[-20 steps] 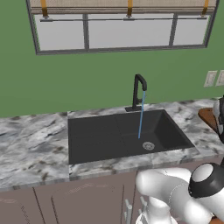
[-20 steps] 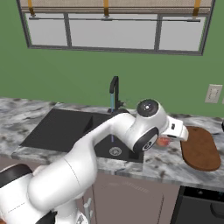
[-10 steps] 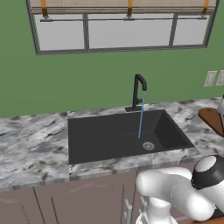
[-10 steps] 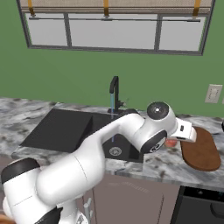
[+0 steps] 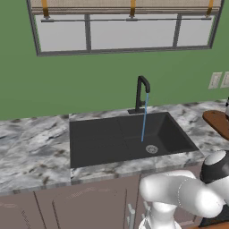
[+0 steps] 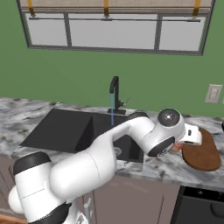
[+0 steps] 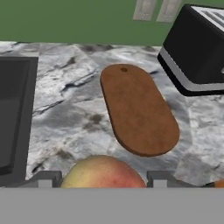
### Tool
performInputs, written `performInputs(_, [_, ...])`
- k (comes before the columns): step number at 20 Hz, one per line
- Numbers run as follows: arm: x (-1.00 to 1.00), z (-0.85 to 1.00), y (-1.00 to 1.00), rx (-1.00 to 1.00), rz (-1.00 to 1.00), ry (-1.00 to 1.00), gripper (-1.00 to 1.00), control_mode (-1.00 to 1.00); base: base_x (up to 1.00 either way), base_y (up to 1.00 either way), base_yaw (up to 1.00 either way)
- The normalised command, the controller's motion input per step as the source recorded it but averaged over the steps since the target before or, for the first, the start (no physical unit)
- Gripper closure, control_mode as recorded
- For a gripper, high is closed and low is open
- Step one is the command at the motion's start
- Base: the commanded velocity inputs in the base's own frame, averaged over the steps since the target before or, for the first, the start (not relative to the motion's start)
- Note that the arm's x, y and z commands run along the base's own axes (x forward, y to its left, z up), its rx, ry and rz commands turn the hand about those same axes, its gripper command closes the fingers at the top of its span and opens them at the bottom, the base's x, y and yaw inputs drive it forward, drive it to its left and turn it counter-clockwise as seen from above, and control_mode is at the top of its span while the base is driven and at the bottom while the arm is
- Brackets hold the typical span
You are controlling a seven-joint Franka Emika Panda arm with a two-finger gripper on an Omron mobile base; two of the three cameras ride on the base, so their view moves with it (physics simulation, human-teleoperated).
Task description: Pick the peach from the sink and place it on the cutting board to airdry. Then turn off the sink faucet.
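Progress stands at roughly the midpoint: you have the round orange-red peach with its yellowish patch [image 7: 103, 172] out of the rectangular matte black sink [image 5: 112, 138] and pinched between the two dark fingertips of the gripper [image 7: 103, 178], one tip on each side of the fruit in the hand view. Your landmark is the flat reddish-brown wooden cutting board with rounded ends [image 7: 138, 109], lying on the grey-white marble counter [image 7: 70, 109] to the right of the sink. The peach hangs above bare marble just short of the board's near end, between board and sink edge, not yet over the wood. In the right base view the white arm's hand sits at the board's left edge [image 6: 202, 152], and a sliver of orange shows beneath the wrist. A black toaster with a silver band [image 7: 199, 48] stands just beyond the board's far right side; judge it a minor obstruction if you overshoot. Outstanding items: carry the peach forward over the board, lower it and release. The slim matte black gooseneck faucet [image 5: 141, 93], behind the sink and well apart from the board, is running a thin blue stream [image 5: 144, 117] into the basin, so the shut-off remains undone.
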Motion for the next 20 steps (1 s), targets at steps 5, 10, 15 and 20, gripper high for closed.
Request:
performInputs(5, [0.13, -0.05, -0.30, -0.02, 0.02, 0.00, 1.00, -1.00, 0.00, 0.00, 0.00])
performInputs(10, [0.10, 0.00, -0.29, -0.04, 0.00, 0.02, 1.00, -1.00, 0.00, 0.00, 0.00])
performInputs(15, [0.17, -0.21, -0.09, 0.00, 0.01, 0.01, 1.00, -1.00, 0.00, 0.00, 0.00])
performInputs(20, [0.21, -0.33, -0.14, 0.00, 0.06, 0.00, 1.00, -1.00, 0.00, 0.00, 0.00])
